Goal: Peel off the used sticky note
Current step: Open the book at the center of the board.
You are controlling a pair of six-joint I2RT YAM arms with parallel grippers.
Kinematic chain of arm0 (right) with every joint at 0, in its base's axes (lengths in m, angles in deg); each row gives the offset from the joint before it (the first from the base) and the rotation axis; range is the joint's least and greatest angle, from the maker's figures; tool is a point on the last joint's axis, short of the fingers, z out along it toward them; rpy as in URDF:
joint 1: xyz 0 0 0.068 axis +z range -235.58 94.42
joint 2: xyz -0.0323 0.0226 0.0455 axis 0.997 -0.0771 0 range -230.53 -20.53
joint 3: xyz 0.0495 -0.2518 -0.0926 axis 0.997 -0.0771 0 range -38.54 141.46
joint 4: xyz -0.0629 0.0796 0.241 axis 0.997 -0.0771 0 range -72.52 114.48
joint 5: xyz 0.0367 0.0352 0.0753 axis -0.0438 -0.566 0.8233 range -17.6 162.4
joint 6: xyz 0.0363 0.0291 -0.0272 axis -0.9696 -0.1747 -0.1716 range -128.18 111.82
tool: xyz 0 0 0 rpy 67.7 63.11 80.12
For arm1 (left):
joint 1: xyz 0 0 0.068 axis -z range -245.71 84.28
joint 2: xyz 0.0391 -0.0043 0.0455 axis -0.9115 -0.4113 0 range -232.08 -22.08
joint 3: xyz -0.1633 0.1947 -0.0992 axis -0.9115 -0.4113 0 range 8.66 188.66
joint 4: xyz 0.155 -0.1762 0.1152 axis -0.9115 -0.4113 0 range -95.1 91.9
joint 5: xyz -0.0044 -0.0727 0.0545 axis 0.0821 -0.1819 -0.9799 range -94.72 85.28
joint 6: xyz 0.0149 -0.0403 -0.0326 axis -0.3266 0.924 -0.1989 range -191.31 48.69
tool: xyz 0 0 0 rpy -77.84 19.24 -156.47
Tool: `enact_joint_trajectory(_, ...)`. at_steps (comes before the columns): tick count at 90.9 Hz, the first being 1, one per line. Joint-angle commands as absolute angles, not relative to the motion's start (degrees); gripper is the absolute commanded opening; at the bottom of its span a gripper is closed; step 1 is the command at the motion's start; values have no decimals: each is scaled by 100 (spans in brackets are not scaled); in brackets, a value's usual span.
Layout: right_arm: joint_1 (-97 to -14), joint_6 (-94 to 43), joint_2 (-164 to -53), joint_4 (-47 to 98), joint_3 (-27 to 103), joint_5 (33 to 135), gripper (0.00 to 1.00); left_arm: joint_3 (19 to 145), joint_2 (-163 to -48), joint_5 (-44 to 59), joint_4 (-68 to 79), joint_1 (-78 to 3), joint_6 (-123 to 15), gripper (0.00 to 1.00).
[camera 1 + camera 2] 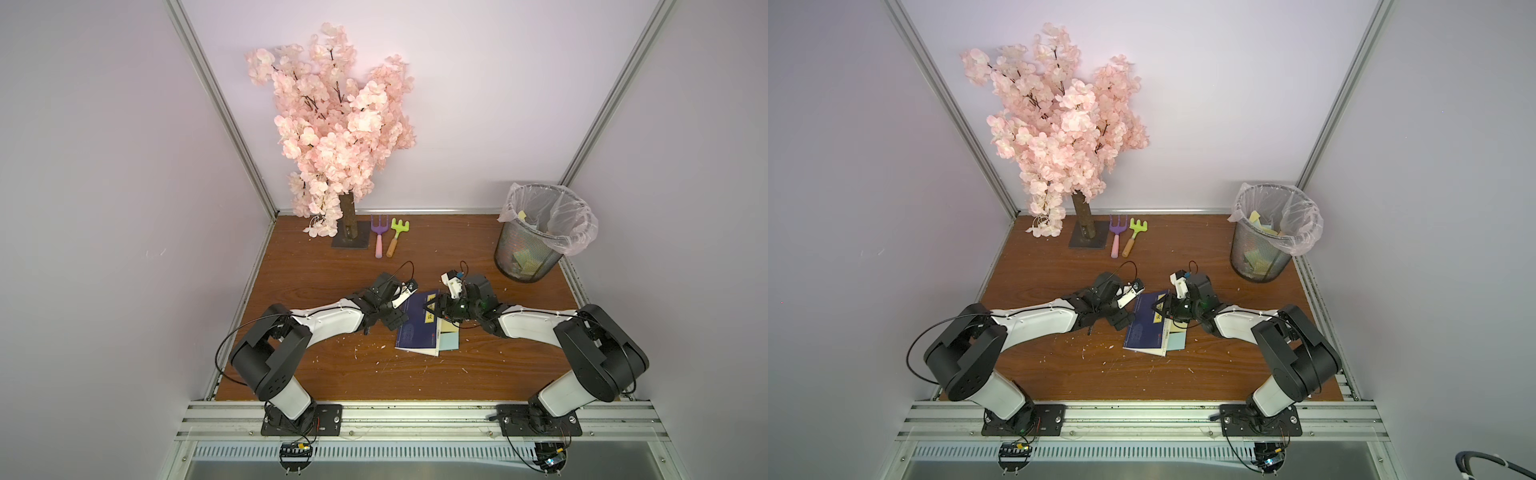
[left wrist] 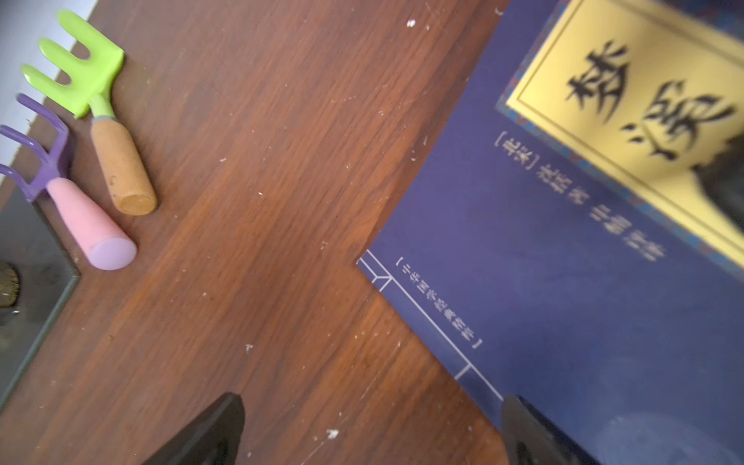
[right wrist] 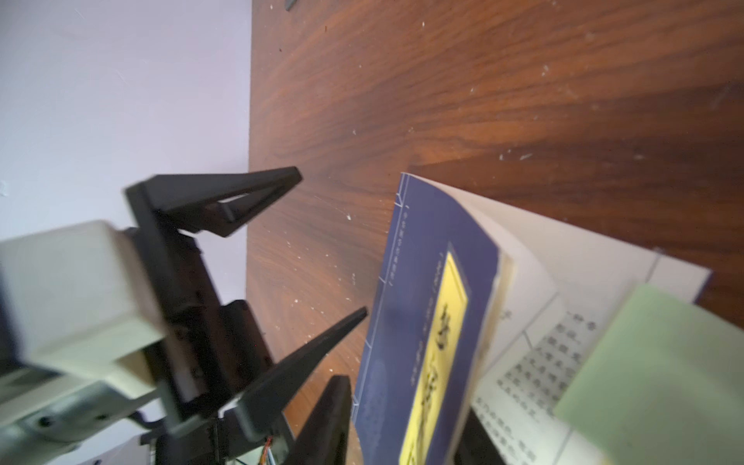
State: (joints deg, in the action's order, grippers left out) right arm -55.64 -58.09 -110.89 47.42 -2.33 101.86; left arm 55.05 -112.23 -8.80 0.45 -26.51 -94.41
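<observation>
A blue book [image 1: 415, 332] [image 1: 1144, 332] with a yellow title label lies mid-table. My right gripper [image 1: 432, 307] [image 3: 402, 435] is shut on its cover [image 3: 435, 282] and the front pages, holding them raised off the printed page beneath. A pale green sticky note [image 3: 664, 382] sits on that open page. In both top views a pale yellow note [image 1: 449, 330] and a light blue one [image 1: 449, 344] [image 1: 1177, 343] poke out at the book's right edge. My left gripper [image 2: 370, 430] [image 1: 382, 326] [image 3: 330, 241] hangs open at the book's left edge, one finger over the cover, holding nothing.
A mesh bin [image 1: 536, 245] [image 1: 1262, 249] with a plastic liner stands at the back right, with discarded notes inside. A pink blossom tree [image 1: 332, 124] on a metal base stands at the back. Beside it lie a purple toy rake [image 1: 379, 237] [image 2: 60, 181] and a green one [image 1: 398, 237] [image 2: 100, 100].
</observation>
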Motion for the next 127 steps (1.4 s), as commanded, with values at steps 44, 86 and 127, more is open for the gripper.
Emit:
enact_joint_trajectory(44, -5567, -6469, -10822, 4578, 6, 9639, 0, 4978, -9968, -249, -627, -2182, -10005, 99)
enact_joint_trajectory(86, -5578, -7312, -11296, 5170, 110, 9703, 0, 4141, -9853, -1053, 1250, -1146, -9912, 99)
enact_joint_trajectory(127, -5579, -7581, -11435, 5512, 24, 9827, 0, 4338, -10579, -1604, 2004, -695, -10116, 99)
